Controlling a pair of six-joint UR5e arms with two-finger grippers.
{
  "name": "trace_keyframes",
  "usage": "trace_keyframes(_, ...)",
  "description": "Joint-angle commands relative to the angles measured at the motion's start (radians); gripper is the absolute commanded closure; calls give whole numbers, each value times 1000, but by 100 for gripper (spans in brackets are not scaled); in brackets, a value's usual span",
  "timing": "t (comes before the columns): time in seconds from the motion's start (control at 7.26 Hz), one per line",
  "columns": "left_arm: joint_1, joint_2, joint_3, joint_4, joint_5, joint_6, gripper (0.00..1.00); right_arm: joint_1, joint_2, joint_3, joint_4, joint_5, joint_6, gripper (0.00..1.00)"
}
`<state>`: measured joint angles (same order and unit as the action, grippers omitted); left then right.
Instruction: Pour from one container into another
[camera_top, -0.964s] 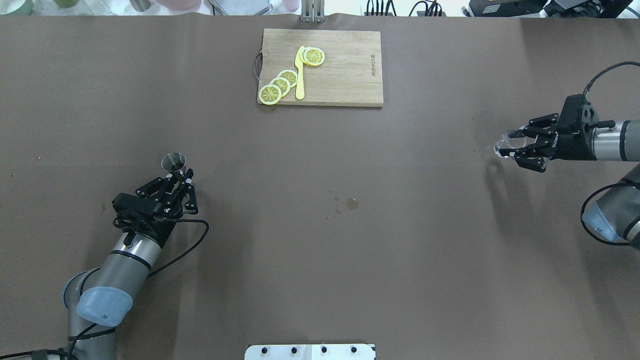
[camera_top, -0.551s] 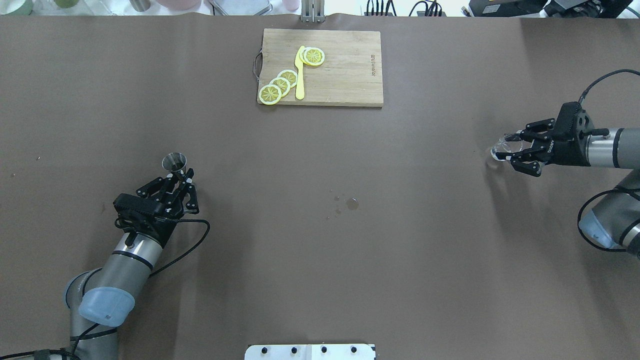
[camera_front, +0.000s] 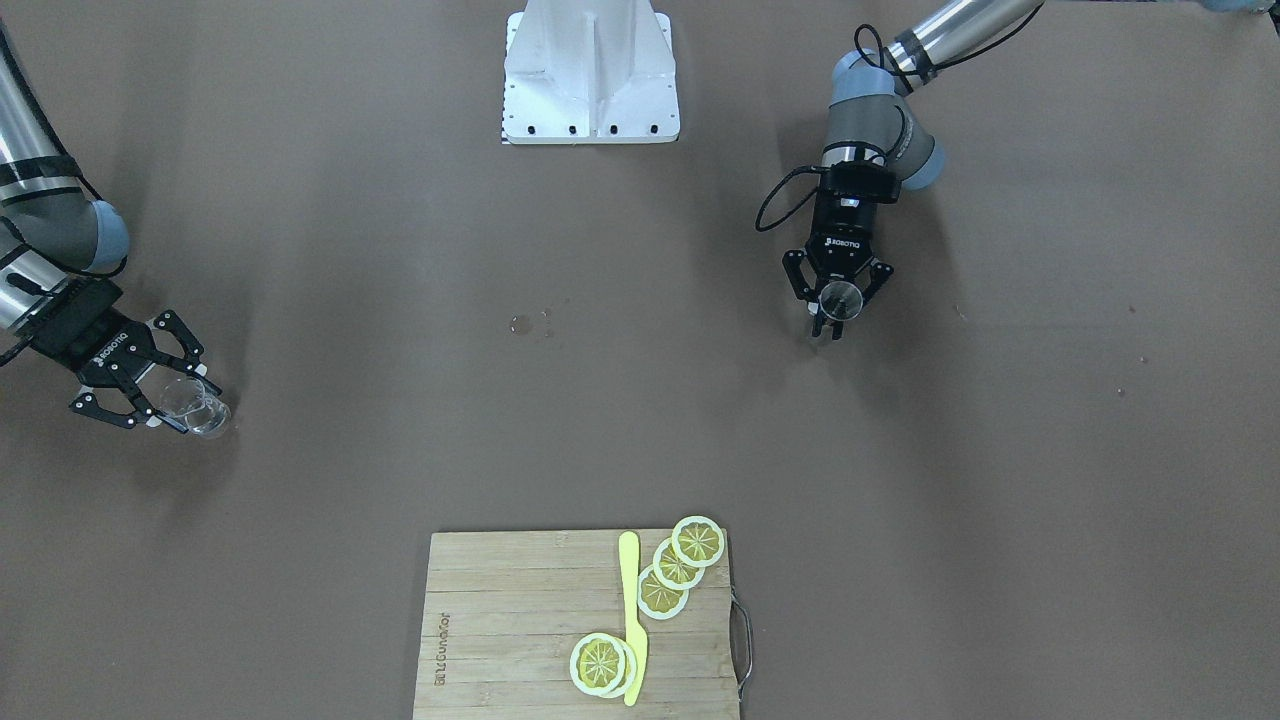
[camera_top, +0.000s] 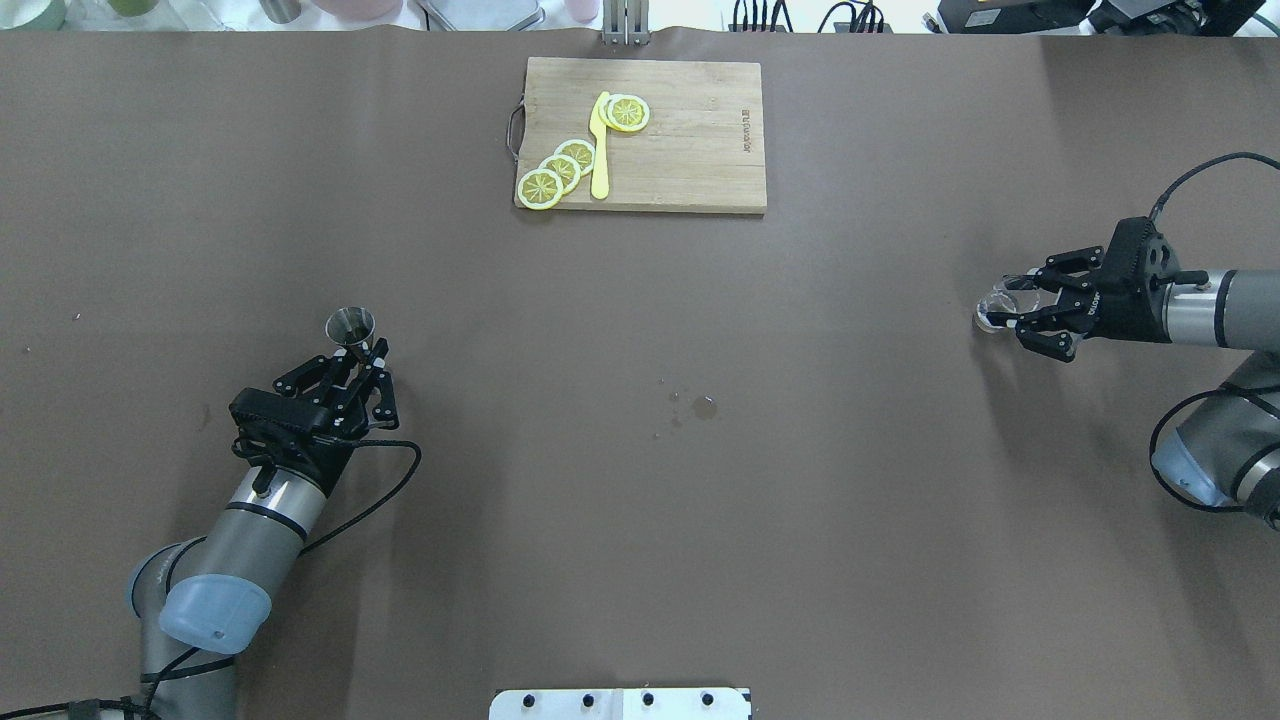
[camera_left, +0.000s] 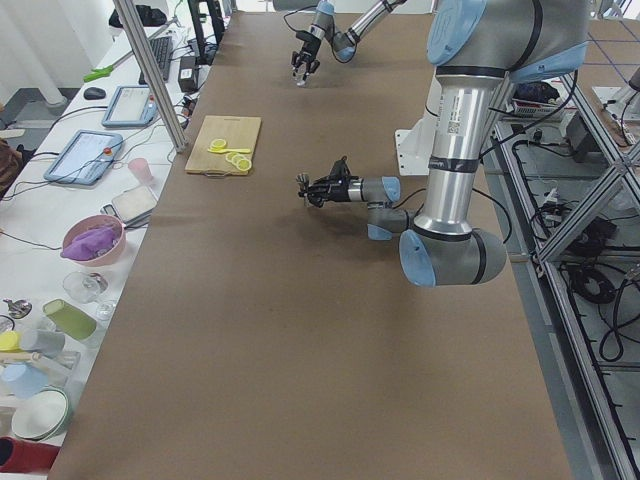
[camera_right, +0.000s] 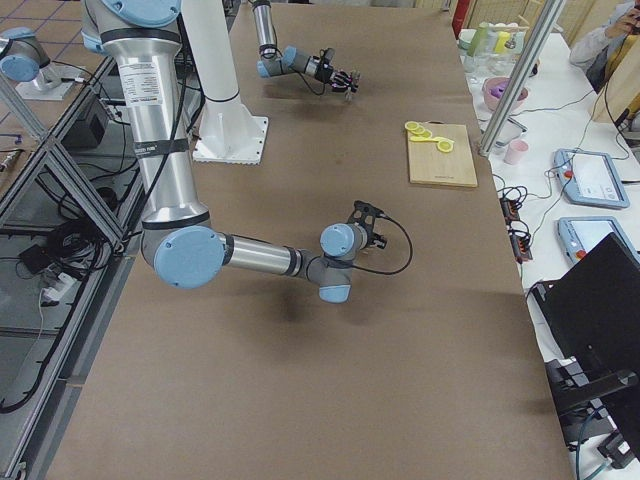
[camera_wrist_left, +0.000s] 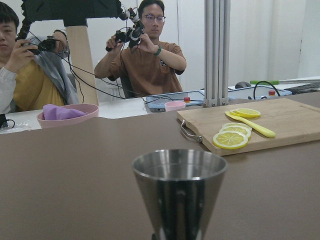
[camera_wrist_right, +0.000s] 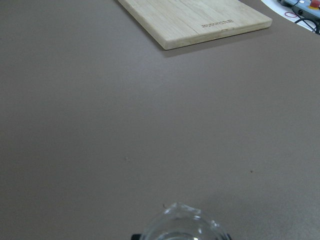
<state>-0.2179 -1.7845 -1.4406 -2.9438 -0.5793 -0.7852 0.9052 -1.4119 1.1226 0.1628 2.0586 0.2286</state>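
Note:
The grey steel jigger (camera_top: 349, 325) stands upright at the table's left, with my left gripper (camera_top: 364, 356) shut on its lower part. It fills the left wrist view as a wide steel cone (camera_wrist_left: 179, 192). From across the table the jigger (camera_front: 840, 297) shows rim-up between the left gripper's (camera_front: 838, 312) fingers. The clear glass cup (camera_top: 994, 310) is at the far right, low over the table, with my right gripper (camera_top: 1016, 305) shut on it. Its rim (camera_wrist_right: 180, 225) shows at the bottom of the right wrist view. The front view shows the cup (camera_front: 207, 412) tilted outward in the right gripper (camera_front: 172, 402).
A wooden cutting board (camera_top: 690, 150) at the far middle carries lemon slices (camera_top: 558, 170) and a yellow knife (camera_top: 599, 150). Small wet drops (camera_top: 704, 406) mark the table's centre. Two people (camera_wrist_left: 145, 55) sit beyond the far edge beside a pink bowl (camera_wrist_left: 62, 114).
My right gripper has carried the glass cup a little lower toward the table. The left gripper and jigger have barely moved.

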Motion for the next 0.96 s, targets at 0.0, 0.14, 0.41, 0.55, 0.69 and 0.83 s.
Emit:
trace_keyframes(0.0,2,1,3,3,-1,3,85,-3,1,-4,4,-2,0,100)
trace_keyframes(0.14,2,1,5,3,-1,3,84,-5,1,-4,4,-2,0,100)
trace_keyframes(0.41,2,1,5,2,-1,3,75,-5,1,-4,6,-2,0,100)
trace_keyframes(0.55,2,-1,5,3,-2,3,70,-5,1,-4,4,-2,0,100)
trace_keyframes(0.69,2,-1,6,5,-5,4,64,-5,1,-3,4,-2,0,100)
trace_keyframes(0.83,2,0,5,5,-8,6,61,-5,2,0,4,-2,-3,65)
